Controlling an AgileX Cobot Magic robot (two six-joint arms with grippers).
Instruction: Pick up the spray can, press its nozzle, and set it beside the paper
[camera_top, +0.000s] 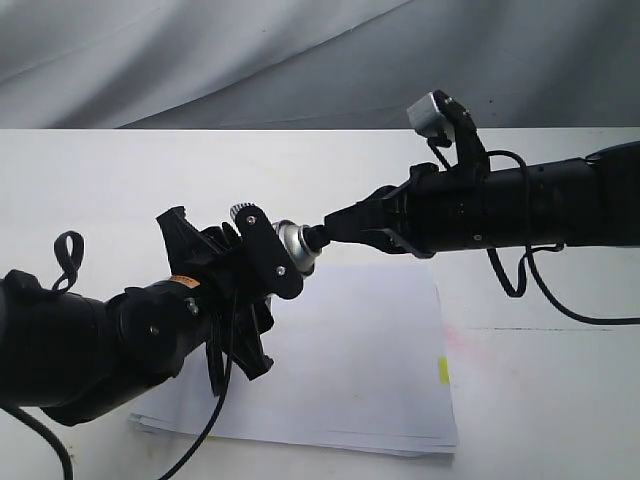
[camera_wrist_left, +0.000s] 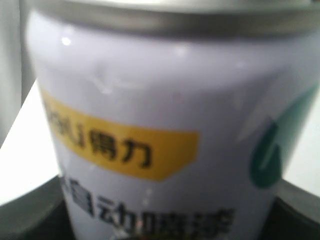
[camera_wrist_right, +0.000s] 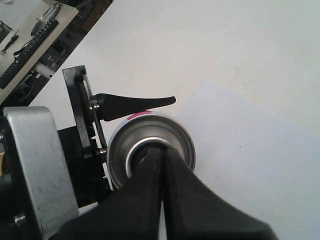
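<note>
My left gripper (camera_top: 262, 258) is shut on the spray can (camera_top: 292, 246) and holds it tilted in the air over the paper (camera_top: 370, 370). The silver dome points toward the right arm. The can's white wall with its yellow label (camera_wrist_left: 165, 100) fills the left wrist view, with dark fingers (camera_wrist_left: 30, 210) at its sides. My right gripper (camera_top: 328, 232) is shut, and its tips rest against the black nozzle (camera_top: 316, 238). In the right wrist view the closed fingertips (camera_wrist_right: 161, 150) cover the nozzle at the middle of the dome (camera_wrist_right: 120, 150). The paper's yellow tab (camera_top: 443, 370) shows on its right edge.
The white table (camera_top: 120, 180) runs back to a grey cloth backdrop (camera_top: 300, 50). Black cables (camera_top: 520, 280) hang from the right arm over the table. The right wrist view shows the table's edge and another desk with a keyboard (camera_wrist_right: 30, 45).
</note>
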